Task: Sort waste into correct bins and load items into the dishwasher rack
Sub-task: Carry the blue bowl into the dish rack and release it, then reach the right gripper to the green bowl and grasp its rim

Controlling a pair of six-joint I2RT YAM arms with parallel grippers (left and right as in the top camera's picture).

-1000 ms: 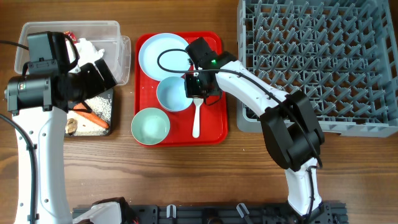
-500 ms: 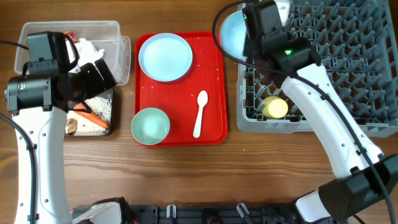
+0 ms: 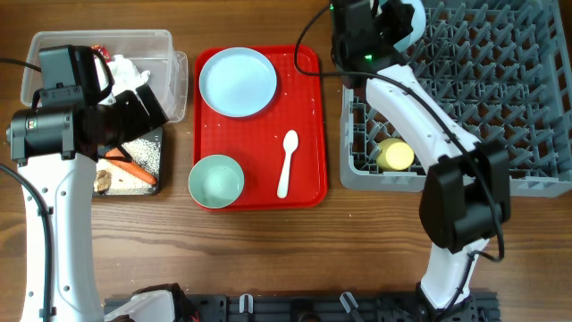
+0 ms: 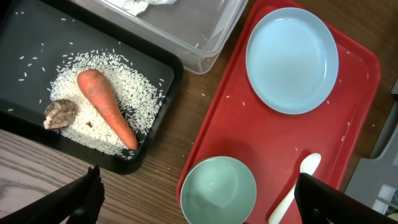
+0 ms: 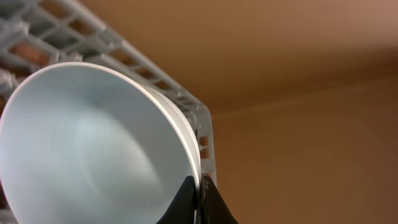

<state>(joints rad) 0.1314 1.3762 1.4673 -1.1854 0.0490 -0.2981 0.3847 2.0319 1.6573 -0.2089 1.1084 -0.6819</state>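
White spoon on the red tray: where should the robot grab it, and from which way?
Probably the thin handle of the white spoon, pinched across its width, coming straight down from above. It lies flat on the red tray, so nothing sticks up to catch sideways. The pale green bowl beside it sits apart, leaving finger room.

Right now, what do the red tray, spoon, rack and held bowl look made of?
Red tray: likely moulded plastic, semi-gloss, rolled rim.
White spoon: plastic, matte, one piece.
Rack: grey plastic, matte, moulded peg grid.
Small pale blue bowl: smooth, soft sheen; plastic or glazed ceramic, unclear.
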